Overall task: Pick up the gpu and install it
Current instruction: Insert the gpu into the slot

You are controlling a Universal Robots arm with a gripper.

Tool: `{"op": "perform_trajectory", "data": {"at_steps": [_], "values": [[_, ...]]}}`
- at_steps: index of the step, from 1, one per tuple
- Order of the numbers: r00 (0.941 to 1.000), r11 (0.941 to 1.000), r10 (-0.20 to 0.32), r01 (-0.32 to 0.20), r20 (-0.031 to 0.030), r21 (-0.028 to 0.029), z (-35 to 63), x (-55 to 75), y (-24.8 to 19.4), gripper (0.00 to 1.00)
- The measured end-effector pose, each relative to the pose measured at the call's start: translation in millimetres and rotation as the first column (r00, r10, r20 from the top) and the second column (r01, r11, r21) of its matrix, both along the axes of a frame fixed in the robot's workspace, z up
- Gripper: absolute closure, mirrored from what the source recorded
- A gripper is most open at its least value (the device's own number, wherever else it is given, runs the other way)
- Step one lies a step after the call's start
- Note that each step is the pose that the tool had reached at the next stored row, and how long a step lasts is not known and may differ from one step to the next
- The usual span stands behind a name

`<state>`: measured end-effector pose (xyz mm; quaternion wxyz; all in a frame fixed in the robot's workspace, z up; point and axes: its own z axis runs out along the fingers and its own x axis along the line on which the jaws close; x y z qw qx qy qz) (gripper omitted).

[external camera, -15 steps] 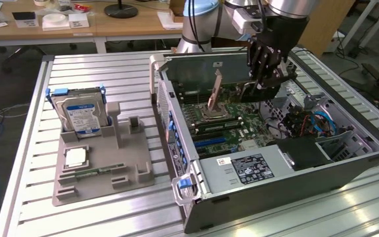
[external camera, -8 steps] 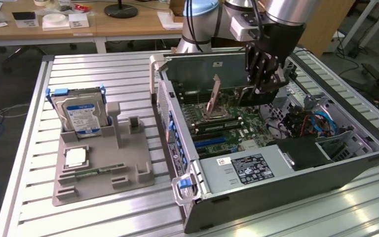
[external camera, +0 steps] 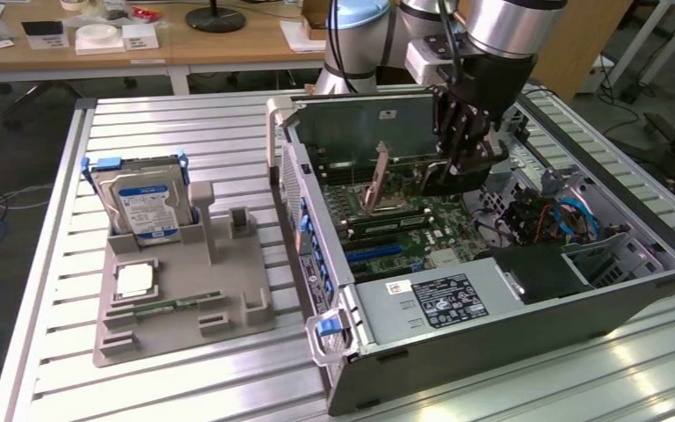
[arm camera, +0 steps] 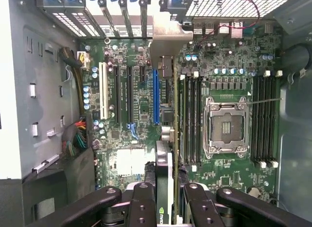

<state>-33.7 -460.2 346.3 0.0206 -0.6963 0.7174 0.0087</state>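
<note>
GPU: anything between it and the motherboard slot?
Nothing visible. The gripper holds the gpu edge-down over the motherboard inside the open case. The long blue slot next to it lies bare, with no cable or card across it.

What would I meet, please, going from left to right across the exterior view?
Hard drive → left wall of the computer case → bracket of the graphics card → gripper, shut on that card → blue cables.

Silver arm (external camera: 513,26), black cable (external camera: 448,40), black jaws with screws (arm camera: 141,186).
</note>
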Motion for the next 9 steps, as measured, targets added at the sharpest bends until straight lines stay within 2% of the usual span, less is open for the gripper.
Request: {"op": "perform_trajectory", "data": {"at_steps": [9], "values": [[1.0000, 1.0000, 0.000, 0.000, 0.0001, 0.0003, -3.4, -3.3, 0.0, 0.73]]}}
